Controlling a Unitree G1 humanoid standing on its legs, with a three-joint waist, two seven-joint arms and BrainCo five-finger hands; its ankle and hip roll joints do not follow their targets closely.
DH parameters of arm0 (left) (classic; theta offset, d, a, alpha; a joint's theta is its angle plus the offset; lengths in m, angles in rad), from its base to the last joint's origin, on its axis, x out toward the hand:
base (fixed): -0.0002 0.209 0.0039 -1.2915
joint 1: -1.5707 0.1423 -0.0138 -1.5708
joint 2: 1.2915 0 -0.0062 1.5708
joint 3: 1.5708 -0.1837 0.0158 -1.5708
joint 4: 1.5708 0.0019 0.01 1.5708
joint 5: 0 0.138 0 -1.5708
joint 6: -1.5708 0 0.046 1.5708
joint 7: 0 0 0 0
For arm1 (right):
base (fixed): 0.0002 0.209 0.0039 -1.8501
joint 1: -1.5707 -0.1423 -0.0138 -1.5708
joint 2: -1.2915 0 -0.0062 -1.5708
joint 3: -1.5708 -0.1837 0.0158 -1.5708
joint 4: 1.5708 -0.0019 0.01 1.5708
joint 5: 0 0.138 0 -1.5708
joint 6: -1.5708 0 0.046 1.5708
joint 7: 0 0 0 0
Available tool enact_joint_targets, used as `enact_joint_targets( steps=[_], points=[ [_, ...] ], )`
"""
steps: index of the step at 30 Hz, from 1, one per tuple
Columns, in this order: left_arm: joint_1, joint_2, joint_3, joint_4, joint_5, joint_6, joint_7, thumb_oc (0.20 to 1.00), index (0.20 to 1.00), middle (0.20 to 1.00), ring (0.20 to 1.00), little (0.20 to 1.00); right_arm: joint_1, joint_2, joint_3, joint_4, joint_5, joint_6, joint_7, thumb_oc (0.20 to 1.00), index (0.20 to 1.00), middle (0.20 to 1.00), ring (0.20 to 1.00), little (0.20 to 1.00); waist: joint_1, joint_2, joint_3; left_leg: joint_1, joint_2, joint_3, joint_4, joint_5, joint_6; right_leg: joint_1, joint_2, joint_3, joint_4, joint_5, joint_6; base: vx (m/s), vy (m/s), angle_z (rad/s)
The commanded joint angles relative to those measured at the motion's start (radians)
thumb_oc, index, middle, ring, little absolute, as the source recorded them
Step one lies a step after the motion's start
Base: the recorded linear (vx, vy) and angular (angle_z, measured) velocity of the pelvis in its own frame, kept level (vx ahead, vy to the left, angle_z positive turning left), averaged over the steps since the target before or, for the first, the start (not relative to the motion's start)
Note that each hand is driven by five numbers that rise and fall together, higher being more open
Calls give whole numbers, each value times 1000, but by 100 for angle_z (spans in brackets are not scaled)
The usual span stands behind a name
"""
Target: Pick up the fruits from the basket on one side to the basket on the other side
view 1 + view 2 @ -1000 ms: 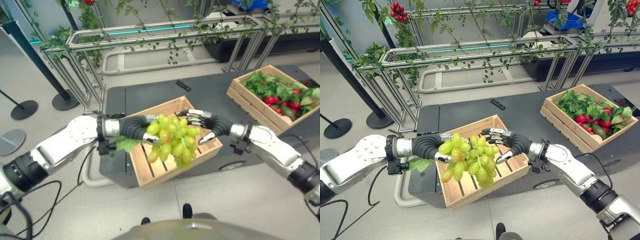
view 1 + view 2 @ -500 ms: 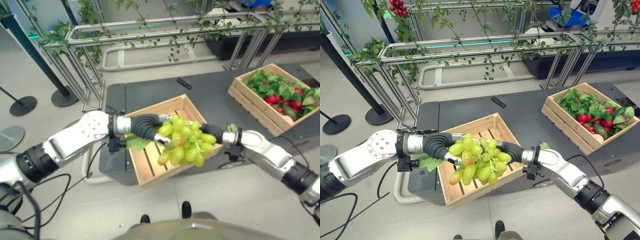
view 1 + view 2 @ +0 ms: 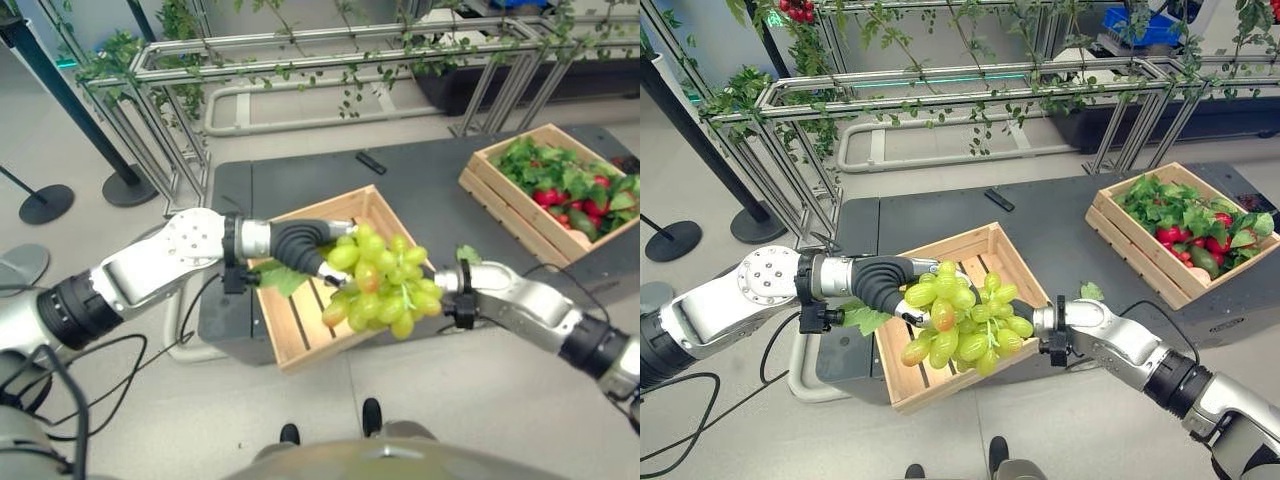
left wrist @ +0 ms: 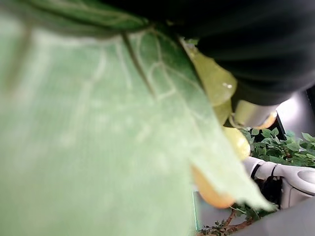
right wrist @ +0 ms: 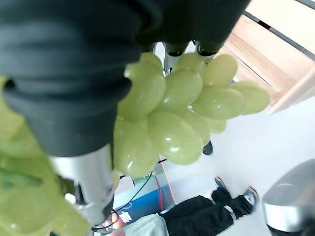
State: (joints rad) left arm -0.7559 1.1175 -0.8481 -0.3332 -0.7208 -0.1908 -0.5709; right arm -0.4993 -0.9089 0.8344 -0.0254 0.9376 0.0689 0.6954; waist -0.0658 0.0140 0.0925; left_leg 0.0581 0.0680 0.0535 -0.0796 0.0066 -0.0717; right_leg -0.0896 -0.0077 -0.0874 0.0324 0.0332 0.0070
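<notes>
Your left hand (image 3: 305, 247) comes in from the left, fingers curled round the top of the green grape bunch (image 3: 380, 285), holding it up in the air. A green leaf (image 3: 283, 279) hangs under that wrist and covers most of your left wrist view. The bunch hangs over the front right part of the slatted wooden crate (image 3: 300, 325), which sits on the dark table (image 3: 420, 190) and looks empty. Your right hand (image 5: 88, 73) is tucked under and behind the grapes, pressed against them; you cannot tell whether its fingers are spread or closed. At the far right of the table a second wooden crate (image 3: 490, 195) holds leafy greens and red produce (image 3: 560, 190).
</notes>
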Motion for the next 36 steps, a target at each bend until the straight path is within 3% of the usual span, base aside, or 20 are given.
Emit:
enact_joint_targets(
  steps=[1,4,5,6,7,8,25,26,36],
  points=[
    [-47,-44,51,1,-9,-94,12,200,200,200,200,200,-27,32,-1,-91,78,-20,38,1000,1000,1000,1000,1000,-14,-51,-27,2,-59,12,36,-27,35,45,-26,-1,57,-79,106,0,0,0],
    [-33,-55,68,3,4,-101,12,200,200,200,200,200,-18,51,-4,-87,92,-14,42,1000,1000,1000,1000,1000,-12,-52,-26,0,-58,10,35,-26,34,42,-27,-3,56,-78,105,0,0,0],
    [-32,-55,69,3,4,-101,12,200,200,200,200,200,-19,51,-4,-86,92,-14,42,846,846,846,846,846,-12,-51,-27,0,-58,10,35,-25,34,42,-27,-3,56,-78,105,0,0,0],
    [-22,-63,82,3,6,-104,8,200,200,200,200,200,-14,61,-2,-91,101,-4,54,580,580,580,580,580,-11,-52,-25,-1,-58,9,33,-24,34,41,-27,-3,54,-77,105,0,0,0],
    [-18,-67,85,7,11,-105,8,200,200,200,200,200,-11,64,-3,-91,107,0,59,442,442,442,442,442,-11,-53,-25,-1,-57,9,33,-24,34,41,-27,-4,55,-77,105,0,0,0],
    [-10,-72,91,10,12,-107,8,200,200,200,200,200,-6,71,-6,-93,117,2,61,200,200,200,200,200,-10,-53,-24,-1,-57,8,33,-23,34,42,-27,-4,54,-77,105,0,0,0],
    [81,-117,180,40,-3,-100,4,200,200,200,200,200,78,119,-52,-116,169,15,77,200,200,200,200,200,-7,-55,-24,-4,-55,3,27,-20,33,38,-26,-8,57,-79,104,0,0,0],
    [88,-120,187,42,0,-100,7,1000,1000,1000,1000,1000,85,125,-57,-119,171,14,75,200,200,200,200,200,-7,-55,-24,-4,-56,3,26,-20,34,38,-26,-7,57,-79,104,0,0,0],
    [126,-134,223,49,21,-99,18,1000,1000,1000,1000,1000,131,149,-72,-156,196,26,80,200,200,200,200,200,-9,-55,-26,-4,-56,5,27,-23,35,36,-27,-3,57,-80,104,0,0,0]
  ],
)
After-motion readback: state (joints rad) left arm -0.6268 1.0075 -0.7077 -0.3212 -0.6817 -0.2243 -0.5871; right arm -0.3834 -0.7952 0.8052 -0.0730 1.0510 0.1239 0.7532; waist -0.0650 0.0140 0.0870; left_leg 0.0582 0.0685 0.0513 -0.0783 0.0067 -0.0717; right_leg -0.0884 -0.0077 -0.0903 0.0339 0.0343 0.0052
